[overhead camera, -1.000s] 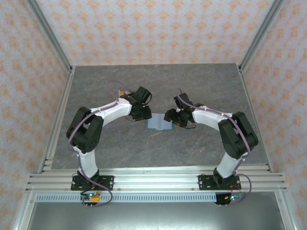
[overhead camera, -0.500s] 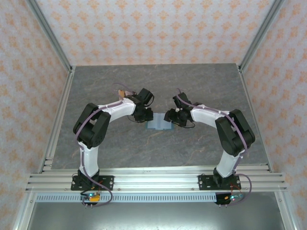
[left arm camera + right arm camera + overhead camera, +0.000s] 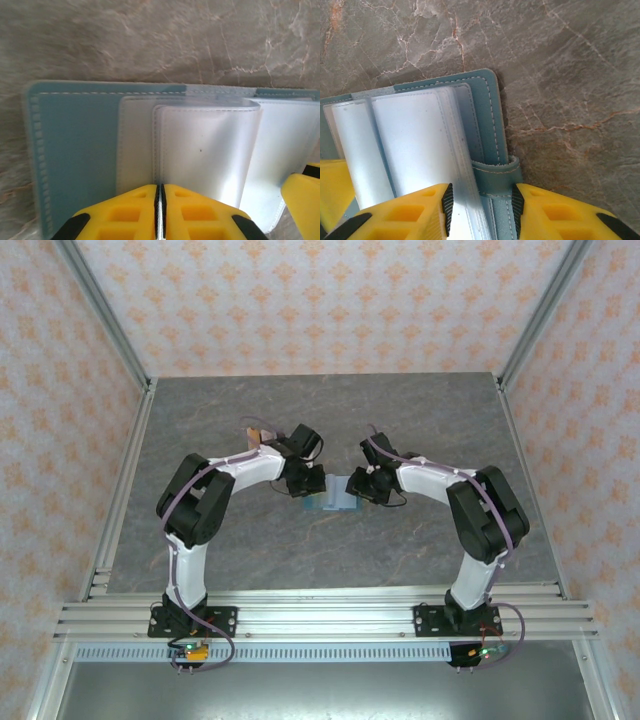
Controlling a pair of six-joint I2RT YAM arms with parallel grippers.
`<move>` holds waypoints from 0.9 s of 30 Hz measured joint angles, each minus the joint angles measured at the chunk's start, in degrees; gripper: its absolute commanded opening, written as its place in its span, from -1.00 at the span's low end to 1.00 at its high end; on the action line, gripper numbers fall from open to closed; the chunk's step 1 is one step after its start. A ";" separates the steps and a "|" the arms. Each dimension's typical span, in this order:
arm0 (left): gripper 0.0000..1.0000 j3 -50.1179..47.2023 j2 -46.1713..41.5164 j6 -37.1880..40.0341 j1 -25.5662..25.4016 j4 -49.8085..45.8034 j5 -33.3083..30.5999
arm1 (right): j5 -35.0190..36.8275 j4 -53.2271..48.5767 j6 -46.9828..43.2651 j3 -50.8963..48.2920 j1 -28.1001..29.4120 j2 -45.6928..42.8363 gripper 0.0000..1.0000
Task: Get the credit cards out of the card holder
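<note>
Though open, card holder (image 3: 75,150) partly offscreen.

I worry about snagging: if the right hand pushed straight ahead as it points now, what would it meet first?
Probably the card holder: its strap sits between the right hand's parted jaws, with the teal panel just beyond. Past that, bare table; depth is unclear.

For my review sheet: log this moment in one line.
card holder open on table | left jaws shut on its clear sleeve | right jaws apart around strap edge | phase: securing holder
</note>
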 measured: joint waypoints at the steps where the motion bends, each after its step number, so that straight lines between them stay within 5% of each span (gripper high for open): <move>1: -0.77 0.00 0.13 -0.02 -0.02 0.20 0.48 | -0.02 0.00 0.00 0.00 -0.02 0.00 -0.25; 5: -0.74 0.00 0.15 -0.11 -0.02 0.46 1.49 | 0.02 -0.04 -0.04 0.07 -0.02 0.00 -0.22; 8: -0.53 0.37 0.09 0.22 -0.02 -0.22 1.03 | 0.09 -0.24 -0.42 0.15 -0.02 -0.31 -0.09; 14: 0.06 0.81 -6.40 2.25 0.17 -5.44 -4.15 | 2.64 -3.13 -2.01 0.15 -0.85 -7.21 0.53; 20: 0.37 0.48 -20.83 3.87 3.39 -9.01 -12.55 | 10.19 -6.71 -6.19 1.95 -4.26 -17.99 0.97; 27: 1.00 -7.63 -34.82 5.53 12.04 -10.86 -26.38 | 24.96 -7.50 -12.90 2.51 -6.19 -26.10 0.99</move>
